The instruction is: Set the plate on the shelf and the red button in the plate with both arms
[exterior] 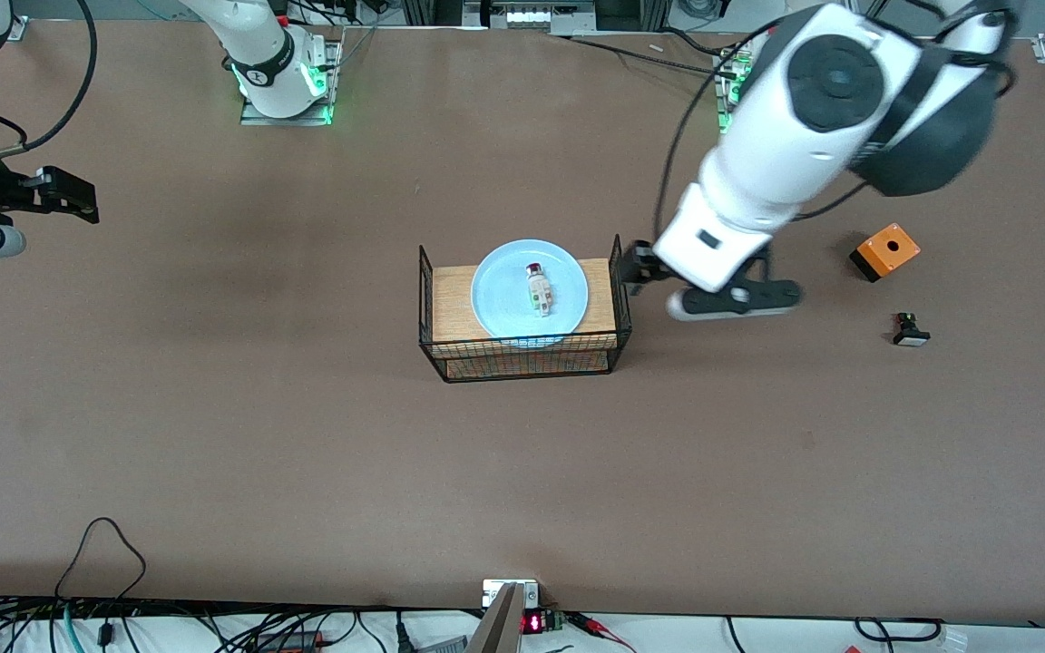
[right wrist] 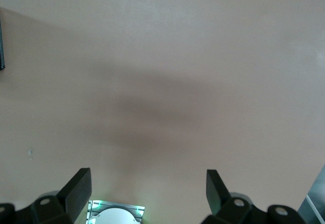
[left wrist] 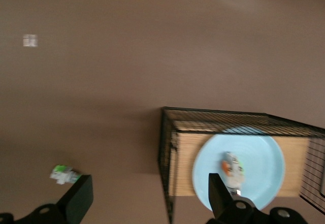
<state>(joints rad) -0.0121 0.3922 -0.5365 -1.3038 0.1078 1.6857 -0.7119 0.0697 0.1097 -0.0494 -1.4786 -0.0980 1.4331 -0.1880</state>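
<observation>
Currently the red button [exterior: 538, 288] is lying on its side in the middle of the plate [exterior: 500, 299], red cap pointing toward the robots' bases. The plate is resting flat on the wooden top of the wire rack [exterior: 522, 355], which is sitting near the centre of the surface [exterior: 305, 453]. This arrangement suggests that both placements are complete: the plate is carrying the button and the rack is carrying the plate.

The left hand [exterior: 633, 269] is hanging over the rack's end wall on the left arm's side, fingers spread and gripping nothing. In the left wrist view the plate and button are showing beside one fingertip [left wrist: 219, 193], so the hand is probably clearing the rack after a release.

The right hand [exterior: 64, 195] is waiting over bare surface at the right arm's end, fingers spread and empty.

Toward the left arm's end, an orange box [exterior: 885, 250] and a black-based switch [exterior: 910, 330] are lying well apart from the rack, the switch nearer the front camera. A green-capped switch [left wrist: 63, 173] is appearing only in the left wrist view.
</observation>
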